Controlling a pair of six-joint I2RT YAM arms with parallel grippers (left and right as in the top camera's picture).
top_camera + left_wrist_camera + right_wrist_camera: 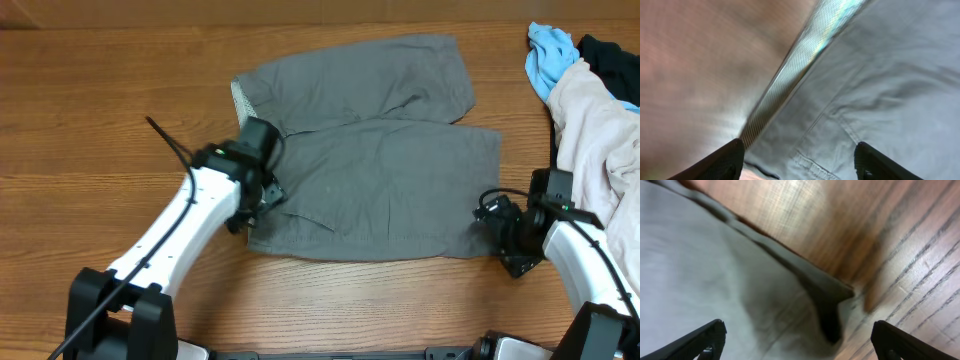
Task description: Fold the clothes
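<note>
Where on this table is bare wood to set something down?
Free: the table left of the gray shorts, and the near strip in front of them. Crowded: the right edge, with pinkish garment, blue cloth and right gripper.

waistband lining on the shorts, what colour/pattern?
Waistband lining is pale, finely speckled; shorts gray. Best in left wrist view.

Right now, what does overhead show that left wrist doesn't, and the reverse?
Overhead only: left arm and right arm, the shorts' full outline, a pale pink garment and blue cloth at the right edge. Left wrist only: the waistband's speckled lining and seam stitching up close, left jaws apart. Both: gray shorts on the wood table.
</note>
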